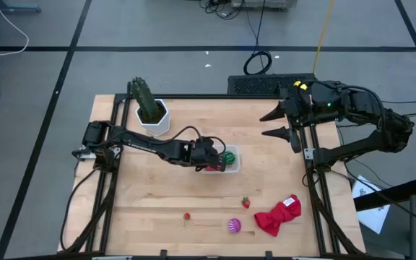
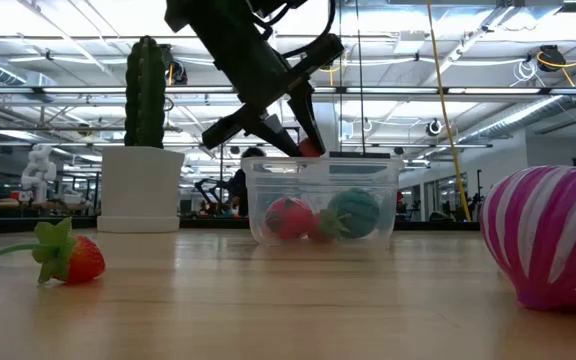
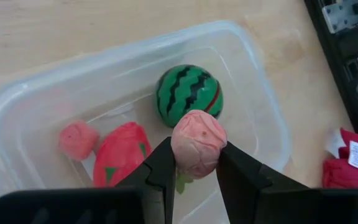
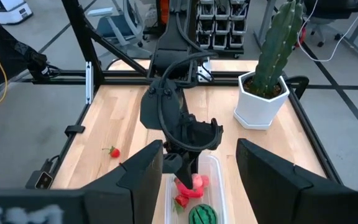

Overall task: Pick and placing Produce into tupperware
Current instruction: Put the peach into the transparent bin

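The left gripper (image 3: 194, 168) hangs over the clear tub (image 3: 17, 118) near the middle of the table, its fingers clamped on a pink ball (image 3: 198, 142). Inside the tub lie a green striped ball (image 3: 188, 94), a red piece (image 3: 122, 152) and a small pink bit (image 3: 78, 139). The right gripper (image 1: 279, 123) waits half open at the table's far right edge

Green cactus (image 1: 144, 98) upright in its white hexagonal pot (image 1: 154, 119) at my surface's (image 1: 165, 195) far left, crumpled red cloth (image 1: 279, 215) near the front right corner
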{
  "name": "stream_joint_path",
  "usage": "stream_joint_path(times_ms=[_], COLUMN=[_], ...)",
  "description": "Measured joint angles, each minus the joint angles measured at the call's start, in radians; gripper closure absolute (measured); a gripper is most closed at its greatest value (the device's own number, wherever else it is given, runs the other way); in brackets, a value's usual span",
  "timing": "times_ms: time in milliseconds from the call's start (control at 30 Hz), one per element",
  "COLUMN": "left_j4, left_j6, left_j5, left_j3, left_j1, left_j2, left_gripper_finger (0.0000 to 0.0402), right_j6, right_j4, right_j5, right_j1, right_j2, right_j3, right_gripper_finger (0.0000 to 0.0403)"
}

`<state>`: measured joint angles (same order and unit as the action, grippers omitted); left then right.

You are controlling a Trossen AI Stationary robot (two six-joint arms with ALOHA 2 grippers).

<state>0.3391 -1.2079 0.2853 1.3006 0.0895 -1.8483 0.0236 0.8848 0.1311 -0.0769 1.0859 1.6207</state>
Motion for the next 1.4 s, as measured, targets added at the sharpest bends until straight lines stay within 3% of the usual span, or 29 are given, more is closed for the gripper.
stream_joint_path(times_ms=[567, 767, 933, 1100, 1400], left_j4=[-0.006, -0.04, -0.011, 0.119, 0.307], left_j6=[0.014, 0.097, 0.223, 0.231, 0.321], left_j5=[-0.026, -0.029, -0.086, -0.173, -0.159], left_j3=[0.0, 0.0, 0.001, 0.004, 0.243], left_j1=[0.0, 0.021, 0.03, 0.003, -0.025], left_j2=[0.001, 0.047, 0.125, 0.148, 0.05], left_gripper_finger=[0.0309, 0.0309, 0.0309, 0.0309, 0.0309], right_j6=[0.013, 0.023, 0.03, 0.045, 0.049], right_j4=[0.034, 0.034, 0.033, 0.032, -0.015], right_j5=[0.0, 0.0, 0.0, 0.0, 0.0], right_j1=[0.0, 0.0, 0.0, 0.0, 0.0], right_j2=[0.0, 0.0, 0.0, 0.0, 0.0], right_j3=[0.0, 0.0, 0.0, 0.0, 0.0], right_gripper_finger=[0.0206, 0.0206, 0.0206, 0.0206, 0.0206])
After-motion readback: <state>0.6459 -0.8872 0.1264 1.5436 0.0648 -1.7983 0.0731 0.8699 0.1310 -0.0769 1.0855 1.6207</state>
